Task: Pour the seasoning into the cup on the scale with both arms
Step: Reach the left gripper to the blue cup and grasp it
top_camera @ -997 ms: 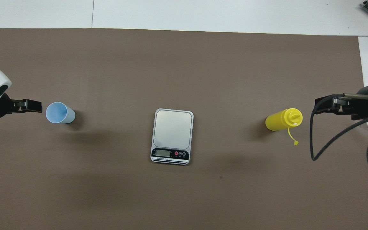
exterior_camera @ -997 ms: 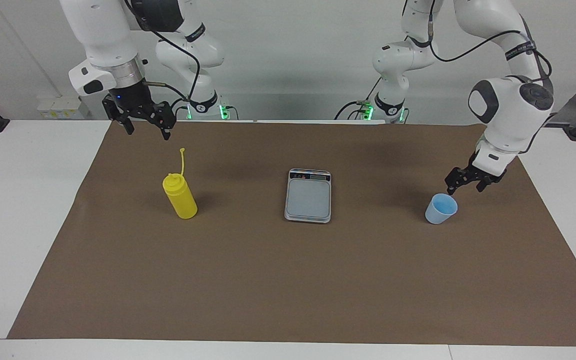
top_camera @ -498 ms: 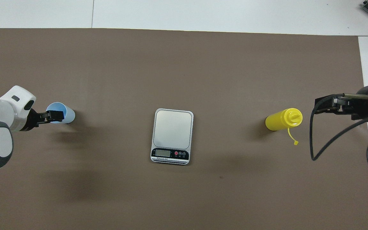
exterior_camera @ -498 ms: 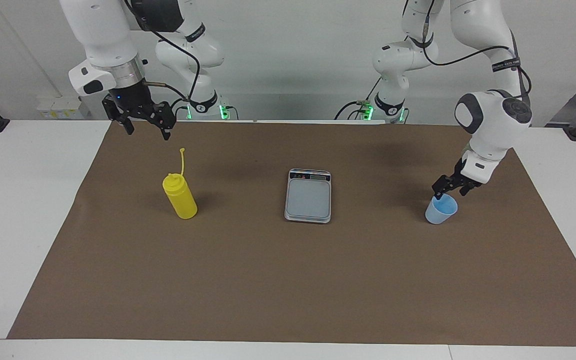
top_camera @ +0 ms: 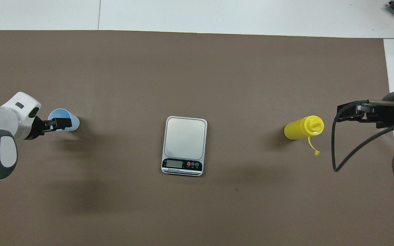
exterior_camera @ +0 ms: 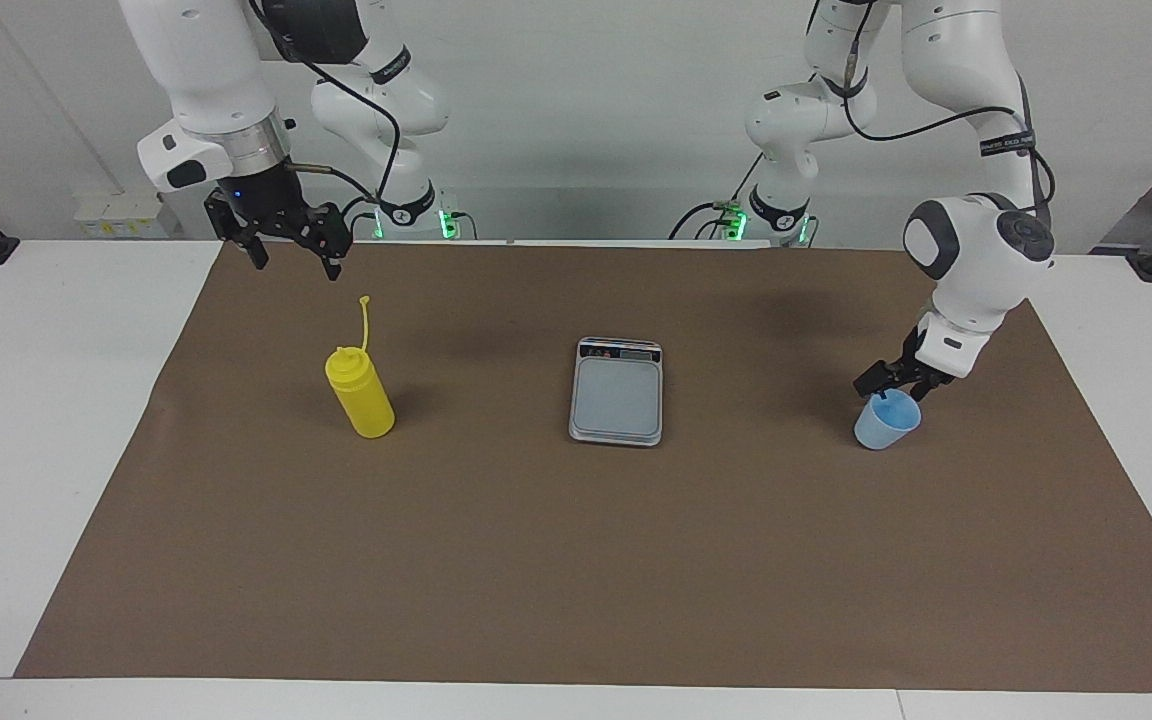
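Blue cup (exterior_camera: 884,424) seemingly straddled at its rim by the open left hand (exterior_camera: 888,384); right hand (exterior_camera: 293,247) waits open.

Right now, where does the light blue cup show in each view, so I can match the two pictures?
Facing view: the cup stands on the brown mat at the picture's right, under the left gripper.
Overhead view: the cup is at the picture's left, level with the scale.
Shared landmark: the scale, mid-mat in both.
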Controlling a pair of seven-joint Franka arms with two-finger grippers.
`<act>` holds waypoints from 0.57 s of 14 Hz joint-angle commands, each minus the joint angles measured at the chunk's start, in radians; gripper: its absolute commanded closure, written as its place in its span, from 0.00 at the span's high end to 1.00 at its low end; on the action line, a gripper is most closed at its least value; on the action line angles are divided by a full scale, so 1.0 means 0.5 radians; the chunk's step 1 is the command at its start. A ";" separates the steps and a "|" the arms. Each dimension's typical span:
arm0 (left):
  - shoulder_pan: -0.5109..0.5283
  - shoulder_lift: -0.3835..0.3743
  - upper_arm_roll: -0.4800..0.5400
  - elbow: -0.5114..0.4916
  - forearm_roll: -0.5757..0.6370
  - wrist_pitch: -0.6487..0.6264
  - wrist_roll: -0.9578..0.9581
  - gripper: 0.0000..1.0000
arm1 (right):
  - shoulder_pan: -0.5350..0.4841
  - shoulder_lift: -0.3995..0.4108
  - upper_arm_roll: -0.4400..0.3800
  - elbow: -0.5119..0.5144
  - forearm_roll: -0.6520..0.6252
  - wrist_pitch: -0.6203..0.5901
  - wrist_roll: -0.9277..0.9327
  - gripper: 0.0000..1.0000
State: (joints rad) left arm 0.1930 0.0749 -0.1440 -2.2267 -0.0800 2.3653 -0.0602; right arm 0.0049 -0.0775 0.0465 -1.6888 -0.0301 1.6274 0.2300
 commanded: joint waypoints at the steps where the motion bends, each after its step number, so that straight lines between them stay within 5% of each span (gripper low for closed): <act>1: 0.019 0.037 -0.003 0.109 -0.018 -0.101 -0.015 1.00 | -0.022 -0.008 0.008 0.003 0.002 -0.024 -0.043 1.00; 8: 0.071 0.037 -0.003 0.238 -0.018 -0.172 0.010 1.00 | -0.022 -0.008 0.008 0.003 0.002 -0.024 -0.043 1.00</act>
State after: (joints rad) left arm 0.2063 0.0757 -0.1382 -2.1209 -0.0800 2.2787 -0.0606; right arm 0.0049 -0.0775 0.0465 -1.6888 -0.0301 1.6274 0.2300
